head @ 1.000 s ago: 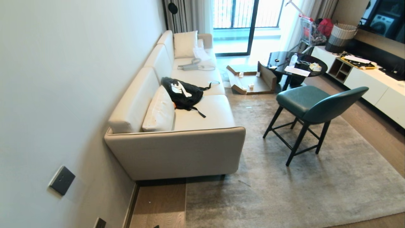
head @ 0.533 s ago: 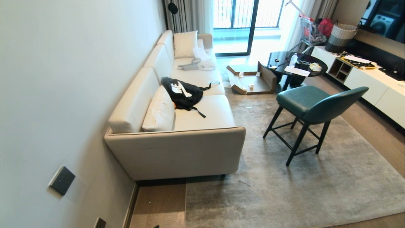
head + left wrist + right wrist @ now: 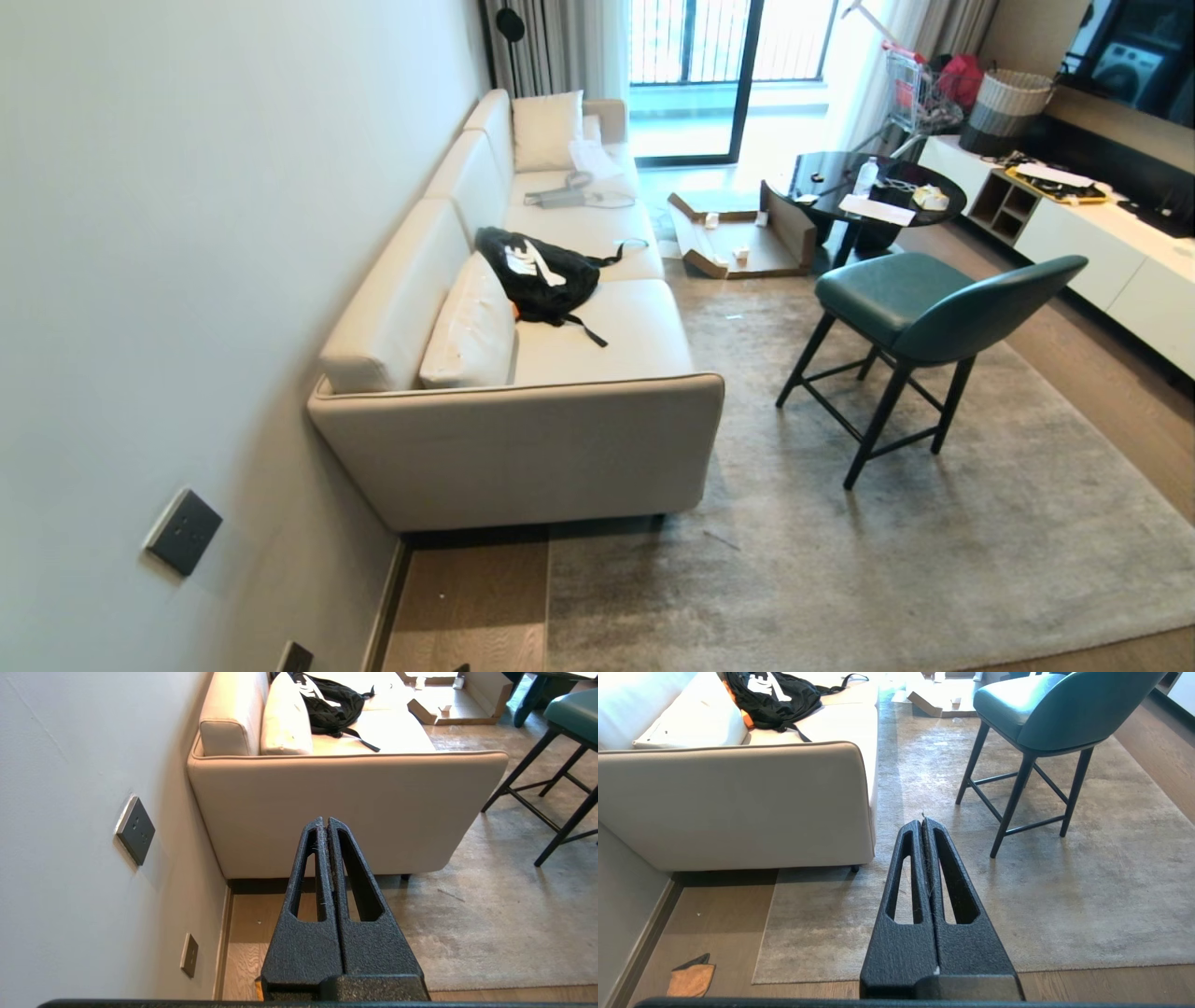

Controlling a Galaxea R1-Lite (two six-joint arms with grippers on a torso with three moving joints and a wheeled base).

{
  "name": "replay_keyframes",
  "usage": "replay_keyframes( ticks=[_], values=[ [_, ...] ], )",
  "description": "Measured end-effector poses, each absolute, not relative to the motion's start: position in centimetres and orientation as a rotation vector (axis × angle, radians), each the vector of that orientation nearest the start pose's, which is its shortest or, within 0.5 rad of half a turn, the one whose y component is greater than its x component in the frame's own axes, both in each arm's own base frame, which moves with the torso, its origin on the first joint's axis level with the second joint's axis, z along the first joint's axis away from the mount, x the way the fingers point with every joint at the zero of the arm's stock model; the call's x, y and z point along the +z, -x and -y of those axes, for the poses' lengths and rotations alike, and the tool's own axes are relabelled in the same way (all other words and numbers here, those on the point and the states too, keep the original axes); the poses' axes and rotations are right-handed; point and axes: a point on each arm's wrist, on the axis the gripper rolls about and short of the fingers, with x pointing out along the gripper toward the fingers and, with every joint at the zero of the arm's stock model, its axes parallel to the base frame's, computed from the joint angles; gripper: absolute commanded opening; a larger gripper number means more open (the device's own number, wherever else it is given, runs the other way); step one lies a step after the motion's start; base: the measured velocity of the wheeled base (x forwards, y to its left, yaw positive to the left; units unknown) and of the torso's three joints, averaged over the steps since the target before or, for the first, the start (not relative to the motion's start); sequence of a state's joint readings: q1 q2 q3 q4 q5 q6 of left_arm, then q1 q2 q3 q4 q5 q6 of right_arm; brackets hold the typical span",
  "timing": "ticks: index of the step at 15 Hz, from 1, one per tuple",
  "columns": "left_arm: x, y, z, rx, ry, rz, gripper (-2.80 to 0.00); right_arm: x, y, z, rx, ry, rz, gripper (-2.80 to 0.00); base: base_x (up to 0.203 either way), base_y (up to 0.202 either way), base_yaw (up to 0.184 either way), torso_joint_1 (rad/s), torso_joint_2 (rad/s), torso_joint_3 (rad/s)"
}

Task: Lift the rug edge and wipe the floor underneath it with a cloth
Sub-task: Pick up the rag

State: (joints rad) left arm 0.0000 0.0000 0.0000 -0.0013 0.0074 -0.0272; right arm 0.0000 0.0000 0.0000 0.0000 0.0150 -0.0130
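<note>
Left gripper (image 3: 327, 820): its two black fingers are pressed together and hold nothing; it is in the middle of the left wrist view.
Right gripper (image 3: 923, 820): pressed together too, holding nothing, above the rug.
Rug edge (image 3: 762, 933): lies flat on the floor, lower left of the right wrist view.
Cloth (image 3: 692, 977): orange, on the floor (image 3: 724, 914) in the bottom left corner, near the wall, apart from the rug.
Sofa (image 3: 523, 448): stands along the rug's left side.
Chair (image 3: 920, 313): green, on the rug.

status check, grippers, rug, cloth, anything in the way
Left gripper and right gripper shut, empty, off the floor. Rug edge flat; cloth beside it by the wall. Sofa near.
</note>
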Motion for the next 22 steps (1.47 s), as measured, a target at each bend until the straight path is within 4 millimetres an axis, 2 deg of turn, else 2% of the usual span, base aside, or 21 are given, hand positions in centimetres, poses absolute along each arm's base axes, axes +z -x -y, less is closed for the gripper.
replay_keyframes(
  ticks=[22],
  values=[
    [7.56, 2.28, -0.02, 0.007, 0.027, 0.001, -2.8, 7.55, 2.28, -0.03, 0.014, 0.012, 0.0, -2.8, 0.0, 0.0, 0.0, 0.0, 0.0, 0.0]
  ],
)
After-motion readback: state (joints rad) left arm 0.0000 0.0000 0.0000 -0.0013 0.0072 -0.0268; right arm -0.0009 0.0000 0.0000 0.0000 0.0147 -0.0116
